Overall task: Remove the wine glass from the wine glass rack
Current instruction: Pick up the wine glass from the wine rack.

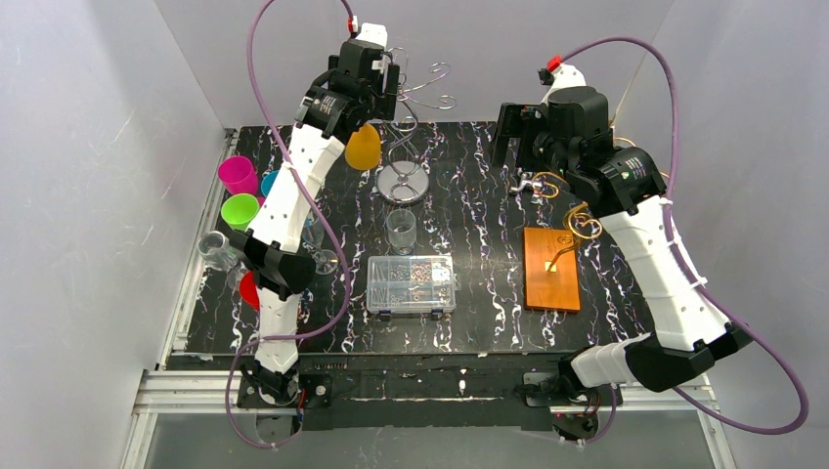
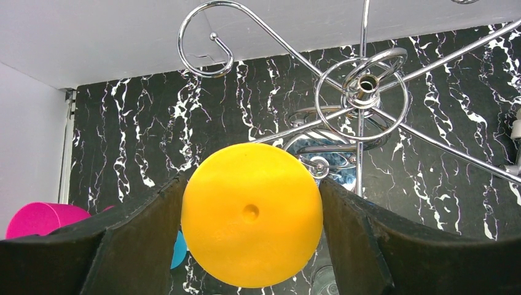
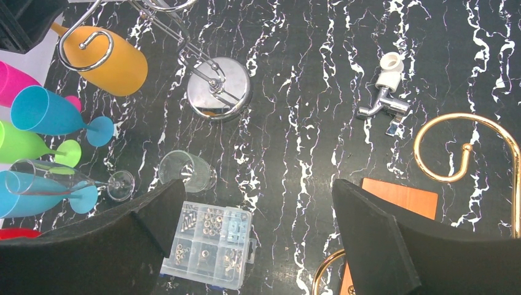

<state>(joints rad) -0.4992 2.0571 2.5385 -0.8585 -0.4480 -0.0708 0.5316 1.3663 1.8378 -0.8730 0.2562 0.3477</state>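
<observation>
The orange wine glass [image 1: 362,149] hangs bowl down just left of the chrome wine glass rack [image 1: 402,184]. My left gripper [image 1: 386,83] is high at the back, shut on the glass's round foot [image 2: 252,215], with a finger touching each side of it. In the left wrist view the foot sits below and apart from the rack's curled arm [image 2: 206,37] and hub [image 2: 362,83]. In the right wrist view the orange bowl [image 3: 117,67] shows behind a chrome hook [image 3: 92,46]. My right gripper [image 3: 258,203] is open and empty, held above the table's back right.
Pink [image 1: 238,174], green [image 1: 239,209], blue and clear stemmed glasses [image 1: 217,249] lie along the left edge. A clear tumbler [image 1: 401,230] and a plastic screw box [image 1: 412,283] sit mid-table. A wooden board [image 1: 551,267] with a gold hook and a small tap fitting [image 3: 386,98] are on the right.
</observation>
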